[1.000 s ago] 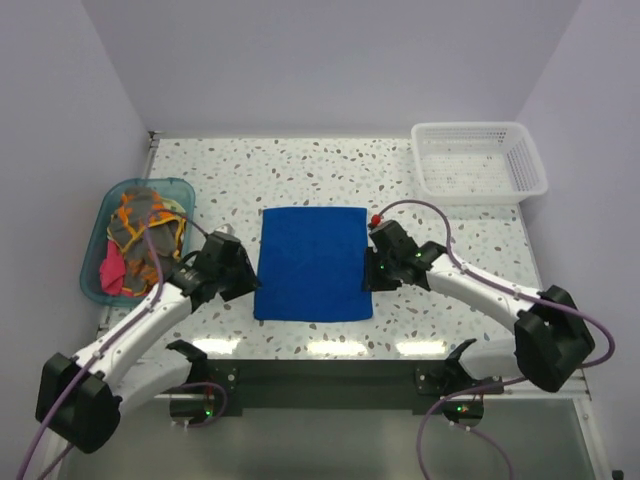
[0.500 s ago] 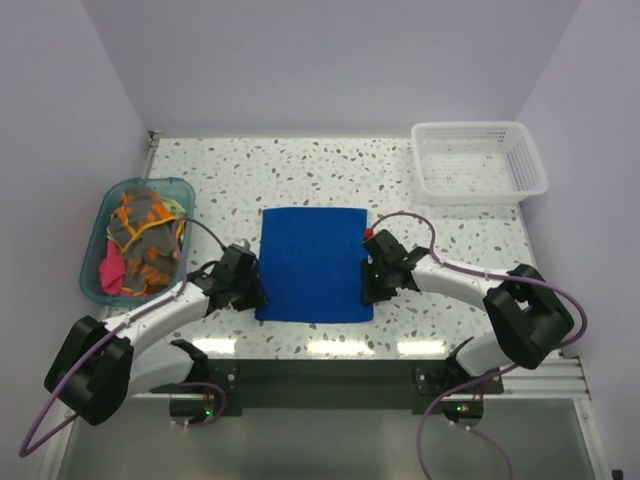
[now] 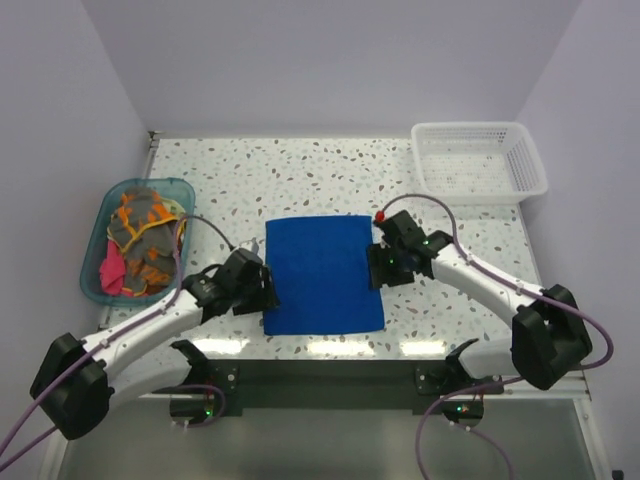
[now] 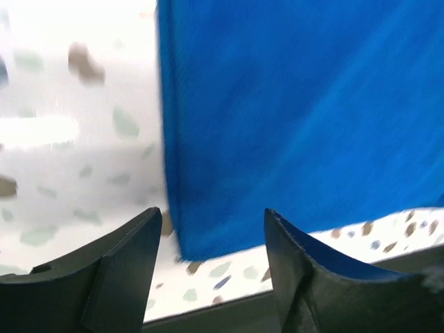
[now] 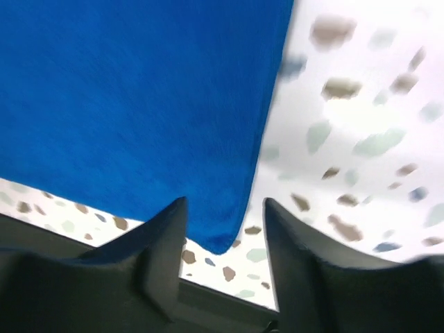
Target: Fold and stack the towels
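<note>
**Blue towel flat on table, a near corner in front of each pair of jaws**

Blue towel (image 3: 322, 275): spread in one layer on the table (image 3: 300, 170), between the two arms and close to the table's near edge. It sits slightly skewed. It looks a little longer from near to far than across, but it is close to square, so I take the long axis as near-to-far only tentatively.

Left jaws: apart, nothing held. The towel lies to their right, with its left edge just beside them. In the left wrist view the near-left corner shows in the gap between the fingers (image 4: 125, 270). Contact with the cloth: cannot tell.

Right jaws: apart, nothing held. The towel lies to their left, with its right edge just beside them. In the right wrist view the near-right corner shows in the gap between the fingers (image 5: 159, 257).

Nearness: each arm is next to its own side of the towel. From above, the left jaws sit closer to their near corner, and the right jaws sit further up the edge.

Judgement: the fold has not begun. The likely next move is to reach for both far corners.

Other towels (image 3: 140, 245): bunched in the tub (image 3: 100, 250), out left of the left jaws. Basket (image 3: 480, 160): well beyond the right jaws.
</note>
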You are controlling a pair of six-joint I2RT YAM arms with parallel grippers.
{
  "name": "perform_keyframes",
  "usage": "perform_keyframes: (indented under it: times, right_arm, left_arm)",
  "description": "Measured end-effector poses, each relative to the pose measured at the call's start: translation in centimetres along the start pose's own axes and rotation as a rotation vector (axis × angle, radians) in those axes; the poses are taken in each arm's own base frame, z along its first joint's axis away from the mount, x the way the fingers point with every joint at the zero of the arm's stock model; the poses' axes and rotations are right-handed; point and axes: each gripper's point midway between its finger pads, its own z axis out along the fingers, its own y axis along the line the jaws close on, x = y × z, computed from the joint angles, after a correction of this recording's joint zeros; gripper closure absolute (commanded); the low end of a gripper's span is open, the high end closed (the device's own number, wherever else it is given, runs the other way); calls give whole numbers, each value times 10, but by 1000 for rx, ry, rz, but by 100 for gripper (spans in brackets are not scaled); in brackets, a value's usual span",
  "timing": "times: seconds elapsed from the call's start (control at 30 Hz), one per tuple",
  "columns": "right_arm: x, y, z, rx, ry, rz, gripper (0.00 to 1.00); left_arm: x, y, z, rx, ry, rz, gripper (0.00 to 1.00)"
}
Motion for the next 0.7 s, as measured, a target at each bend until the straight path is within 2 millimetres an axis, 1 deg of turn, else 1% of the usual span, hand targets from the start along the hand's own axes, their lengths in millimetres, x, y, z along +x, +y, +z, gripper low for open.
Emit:
perform_keyframes:
  times: [0.03,0.1,0.13,0.17,0.2,0.27,0.3,0.33,0.4,0.43,0.5,0.6,0.7]
  right_arm:
    - [-17,1,-8,-6,-30,-22,39]
    - [-60,4,-25,-17,-111,-76,32]
    - [-79,5,-32,-21,-151,-101,30]
    - [-100,7,-39,-22,-193,-135,28]
    - [-120,6,-46,-21,-226,-169,25]
    - [-154,4,-52,-17,-264,-235,25]
    - [-169,2,-53,-19,-278,-266,26]
    - [-180,-1,-50,-21,-277,-294,26]
    - [-197,-10,-40,-28,-259,-344,27]
    - [-203,-13,-33,-35,-244,-368,27]
    - [-206,-23,-19,-40,-198,-411,27]
    - [-210,-31,3,-62,-122,-490,29]
    - [-219,-31,21,-91,-67,-567,31]
  left_arm:
    - [-11,-5,-3,-11,-16,38,32]
    - [-42,-22,-8,-21,-62,142,27]
    - [-60,-32,-9,-22,-81,201,26]
    - [-81,-41,-10,-21,-108,252,20]
    - [-104,-48,-10,-22,-139,293,18]
    - [-142,-52,-9,-34,-182,358,14]
    - [-164,-52,-8,-45,-202,398,14]
    - [-181,-52,-7,-53,-214,437,14]
    - [-208,-52,-1,-63,-227,505,14]
    - [-220,-52,3,-63,-227,540,14]
    - [-237,-51,13,-53,-206,614,14]
    - [-255,-53,33,-25,-163,723,16]
    - [-261,-51,51,16,-104,808,19]
